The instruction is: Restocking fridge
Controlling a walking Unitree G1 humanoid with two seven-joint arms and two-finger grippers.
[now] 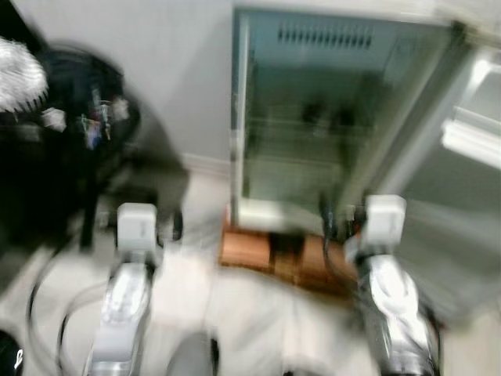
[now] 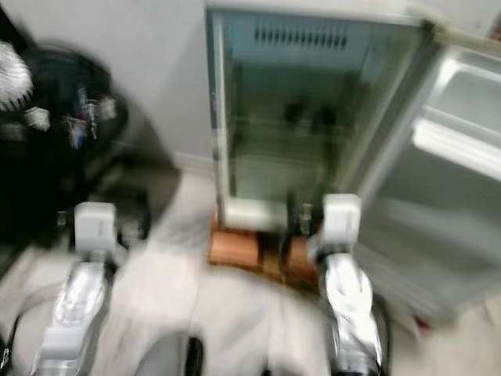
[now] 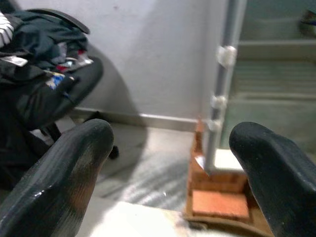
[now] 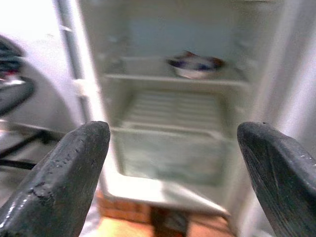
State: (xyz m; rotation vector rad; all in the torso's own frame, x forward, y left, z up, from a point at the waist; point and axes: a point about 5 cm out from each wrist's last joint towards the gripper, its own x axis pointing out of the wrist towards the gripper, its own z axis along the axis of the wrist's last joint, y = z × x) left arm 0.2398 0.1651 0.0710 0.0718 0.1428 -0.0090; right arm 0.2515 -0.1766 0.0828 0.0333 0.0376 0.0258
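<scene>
The small fridge [image 1: 313, 157] stands open straight ahead, its door [image 1: 470, 149] swung out to the right. Its wire shelves look mostly bare. On an upper shelf lies a blurred blue-and-white item [image 4: 195, 65], seen as dark shapes [image 1: 325, 116] in the eye views. My right gripper [image 4: 173, 143] is held low in front of the fridge's opening, open with nothing between its fingers. My left gripper [image 3: 170, 143] is open too and holds nothing. It points at the wall left of the fridge's edge [image 3: 222, 98]. The eye views are blurred.
The fridge rests on red bricks [image 1: 266, 254] on the pale floor. A black chair piled with dark clothes and bags [image 1: 78, 133] stands at the left against the grey wall [image 1: 180, 63]. Cables loop beside my left arm.
</scene>
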